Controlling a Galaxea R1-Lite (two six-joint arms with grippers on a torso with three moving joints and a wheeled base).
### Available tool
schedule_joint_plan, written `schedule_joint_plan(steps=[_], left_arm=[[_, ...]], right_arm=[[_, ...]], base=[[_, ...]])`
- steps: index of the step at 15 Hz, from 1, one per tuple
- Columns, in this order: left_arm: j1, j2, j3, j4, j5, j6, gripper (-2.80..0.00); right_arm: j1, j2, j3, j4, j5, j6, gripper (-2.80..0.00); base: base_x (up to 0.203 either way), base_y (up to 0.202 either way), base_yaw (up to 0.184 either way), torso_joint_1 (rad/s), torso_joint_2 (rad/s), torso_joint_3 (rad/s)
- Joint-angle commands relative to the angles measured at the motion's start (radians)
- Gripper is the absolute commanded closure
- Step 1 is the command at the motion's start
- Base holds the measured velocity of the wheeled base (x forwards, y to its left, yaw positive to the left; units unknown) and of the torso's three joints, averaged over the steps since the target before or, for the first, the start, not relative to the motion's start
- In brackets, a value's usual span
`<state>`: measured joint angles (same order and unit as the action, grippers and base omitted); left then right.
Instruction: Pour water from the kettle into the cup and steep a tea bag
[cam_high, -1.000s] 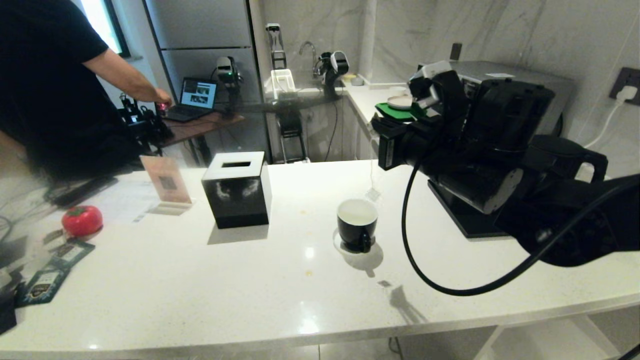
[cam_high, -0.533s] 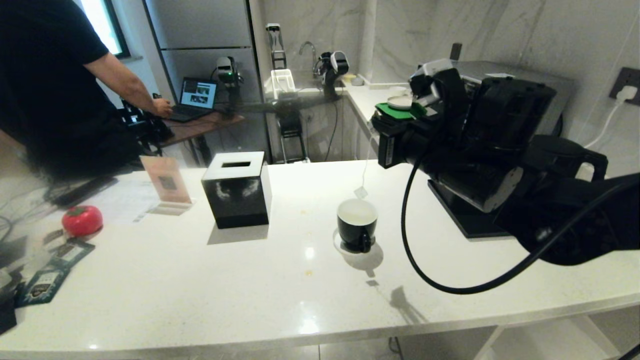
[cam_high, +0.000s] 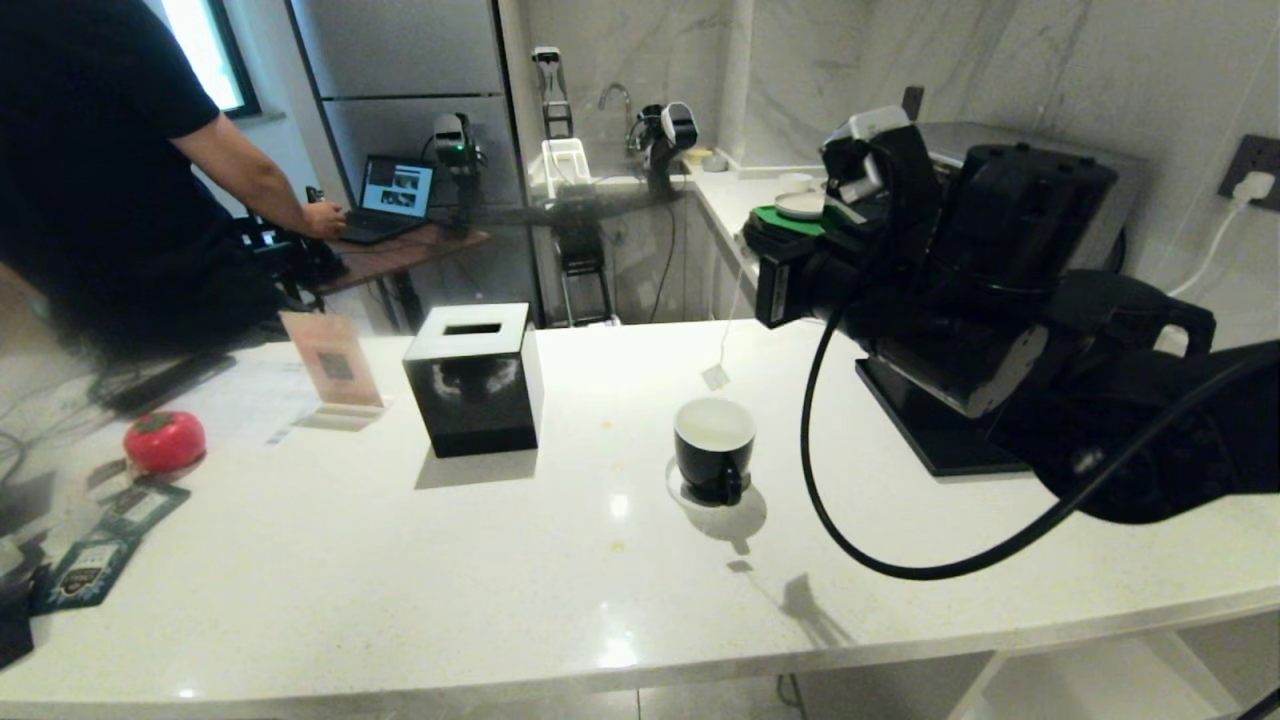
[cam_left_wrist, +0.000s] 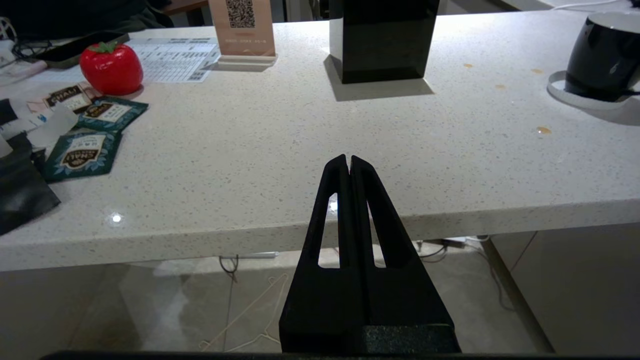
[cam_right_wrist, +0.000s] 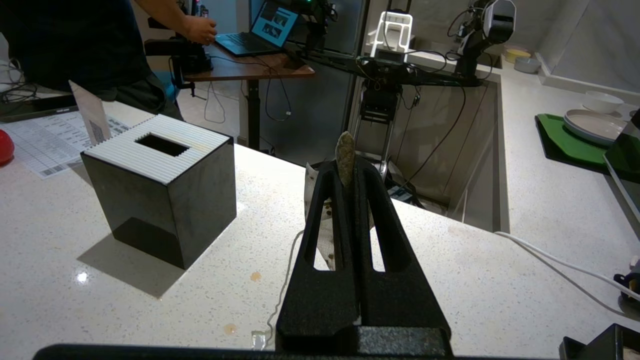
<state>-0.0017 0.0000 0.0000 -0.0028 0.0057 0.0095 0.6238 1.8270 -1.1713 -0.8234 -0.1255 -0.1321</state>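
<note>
White stone counter spreads beneath the right gripper, clamped on the tea bag whose tag hangs at twelve o'clock above the cup, seemingly for dunking, while the left gripper idles shut.

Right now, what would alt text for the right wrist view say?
Two black fingers pinch a tea bag, its white string trailing down over a pale speckled counter. A black tissue box stands nearby; behind, a person's hand rests at a laptop.
</note>
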Motion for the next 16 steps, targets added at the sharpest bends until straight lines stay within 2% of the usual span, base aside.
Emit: schedule_joint_plan(steps=[1, 5, 16], left_arm=[[0.0, 0.002, 0.0, 0.0, 0.0, 0.001, 0.0], [0.0, 0.002, 0.0, -0.015, 0.002, 0.032, 0.0], [0.0, 0.002, 0.0, -0.102, 0.003, 0.045, 0.0]], right_arm=[[0.001, 0.003, -0.001, -0.004, -0.002, -0.001, 0.0], [0.001, 0.012, -0.003, -0.003, -0.005, -0.004, 0.0], [0.001, 0.021, -0.005, -0.003, -0.003, -0.006, 0.0]], base=[[0.0, 0.0, 0.0, 0.0, 0.0, 0.0], [0.0, 0.0, 0.0, 0.0, 0.0, 0.0], [0.0, 0.0, 0.0, 0.0, 0.0, 0.0]])
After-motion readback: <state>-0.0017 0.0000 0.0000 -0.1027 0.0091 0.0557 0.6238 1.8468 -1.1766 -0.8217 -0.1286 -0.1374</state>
